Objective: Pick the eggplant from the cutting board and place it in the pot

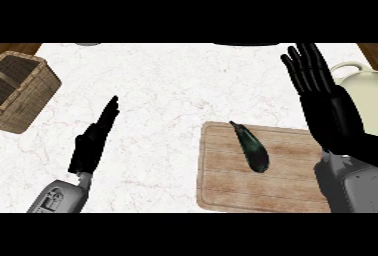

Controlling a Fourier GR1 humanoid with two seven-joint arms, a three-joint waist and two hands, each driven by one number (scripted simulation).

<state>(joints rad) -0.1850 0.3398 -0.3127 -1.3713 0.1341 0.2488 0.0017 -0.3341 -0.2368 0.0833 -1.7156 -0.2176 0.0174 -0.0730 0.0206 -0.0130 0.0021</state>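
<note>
At the far left of the desk sits a woven basket, well clear of the work and no likely trouble. Next comes the left hand, seen edge-on with its fingers straight and pressed together, holding nothing; it rests over bare marble, well apart from the board, and looks to have no part in this step.

Right of centre lies the cutting board, and on it the eggplant, dark and slender, lying diagonally with its stem end toward the board's far left corner. Nothing touches it yet.

The right hand is raised over the board's right edge, fingers straight and slightly spread, empty, and beyond the eggplant rather than above it. Just behind that hand, at the right margin, is the cream-coloured pot, partly hidden by the fingers and cut off by the view's edge (its opening cannot be made out here).

The risks, as I judge them: the eggplant is narrow and glossy, so fingers closing off its long axis could roll it across the board or pinch only the tapered tip, letting it pivot. The hand must come back toward the left to reach it. On the carry, the pot stands very near, so a sweep of the forearm could knock its rim or handle.
</note>
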